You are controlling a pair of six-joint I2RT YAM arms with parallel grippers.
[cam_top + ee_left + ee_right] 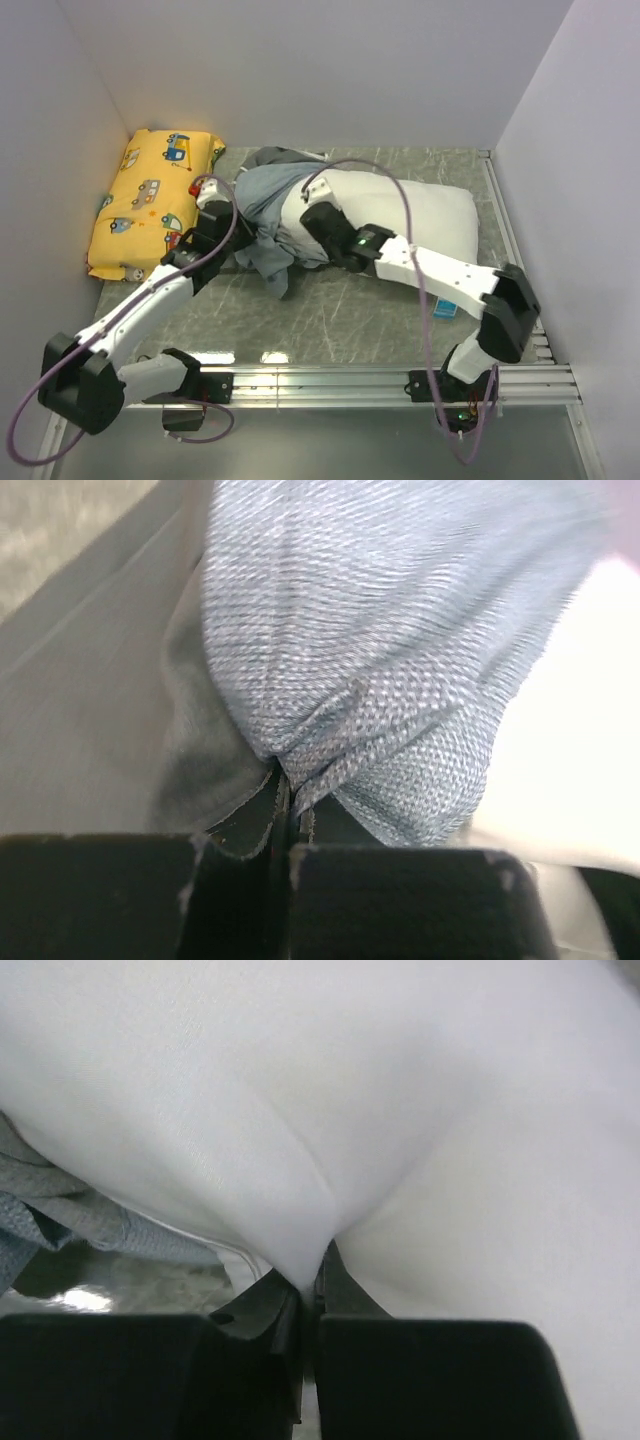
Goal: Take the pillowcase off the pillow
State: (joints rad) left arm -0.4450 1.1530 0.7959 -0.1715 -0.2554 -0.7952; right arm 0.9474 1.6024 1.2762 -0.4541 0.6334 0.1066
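The white pillow lies across the back middle of the table, its right part bare. The grey-blue pillowcase is bunched over its left end, with a darker part lying toward the back. My left gripper is shut on a fold of the pillowcase, pinched between its jaws. My right gripper is shut on a fold of the white pillow, its fingertips meeting at the pinch. The pillowcase edge shows at the left of the right wrist view.
A yellow cushion with cartoon vehicles leans at the back left against the wall. A small blue object lies under my right forearm. White walls close the left, back and right sides. A metal rail runs along the near edge.
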